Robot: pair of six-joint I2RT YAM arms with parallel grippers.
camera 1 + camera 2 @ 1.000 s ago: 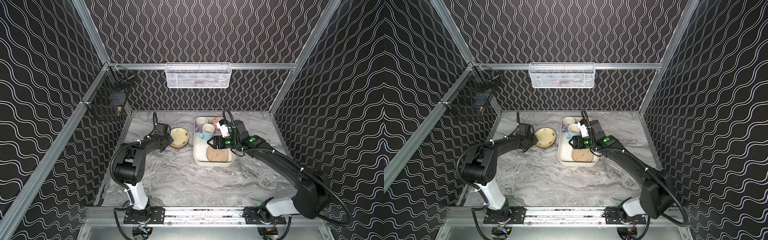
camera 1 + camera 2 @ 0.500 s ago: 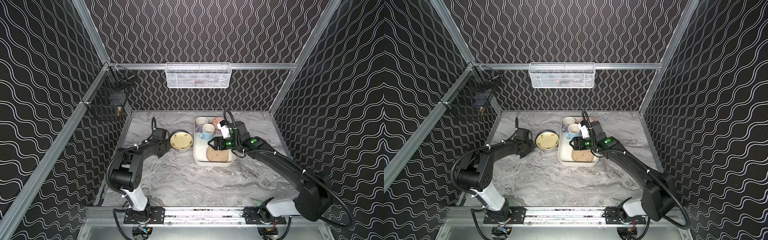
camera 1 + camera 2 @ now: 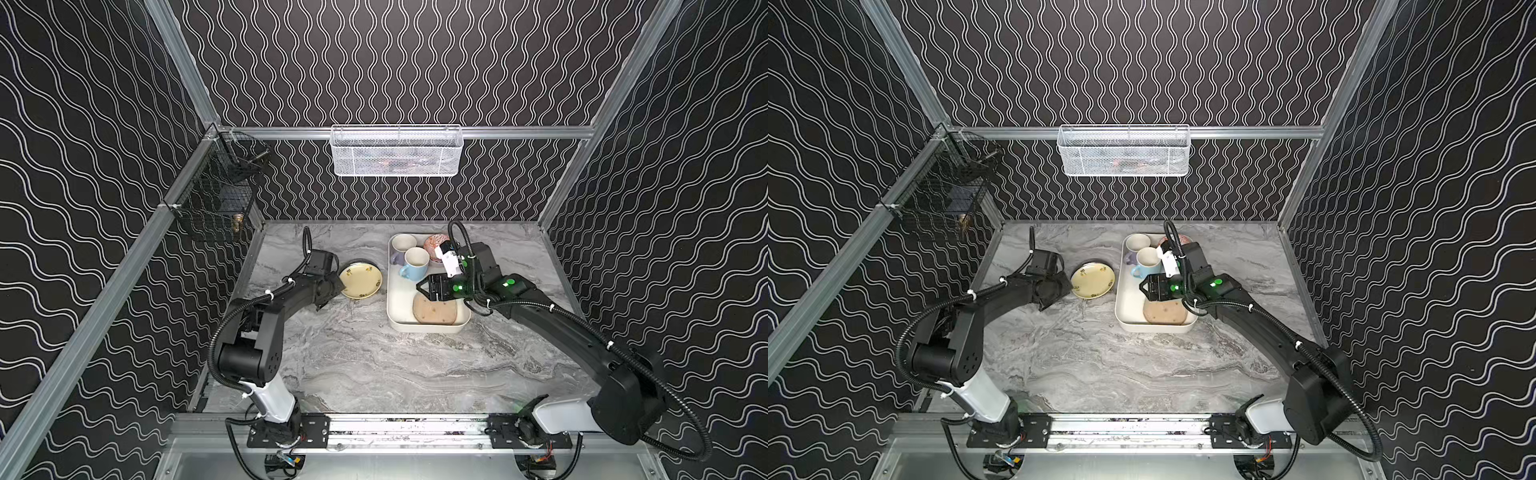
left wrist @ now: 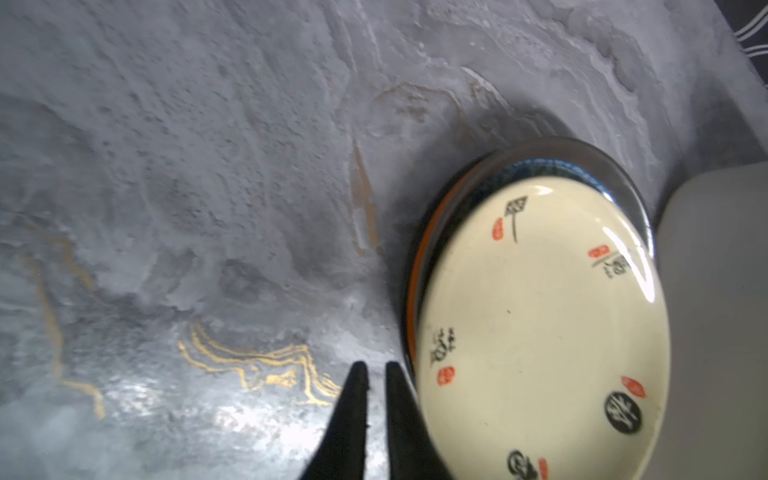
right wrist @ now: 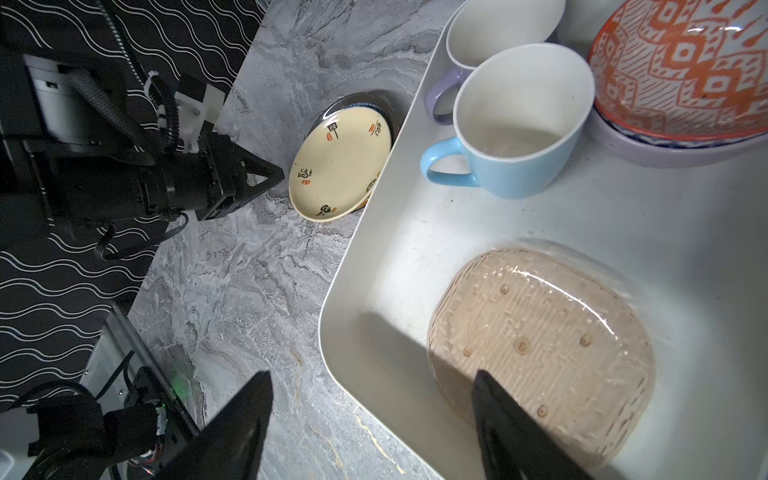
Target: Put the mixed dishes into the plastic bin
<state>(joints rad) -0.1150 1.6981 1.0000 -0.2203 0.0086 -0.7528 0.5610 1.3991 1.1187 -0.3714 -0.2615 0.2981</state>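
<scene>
Pale-yellow plate (image 3: 360, 282) beside plastic bin (image 3: 428, 331)

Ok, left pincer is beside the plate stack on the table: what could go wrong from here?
1. The pale yellow plate sits off-centre on the dark plate; the left pincer, barely open and gripping nothing, could shove it off rather than lift it.
2. Both plates lie close to the plastic bin wall, so a nudge may jam them there.
3. The right pincer hangs open over the tan plate, where arms might clash.

Pale yellow plate (image 3: 360, 283), perhaps tilted, beside bin (image 3: 399, 301); mugs (image 3: 415, 264), bowls (image 3: 434, 244) inside.
</scene>
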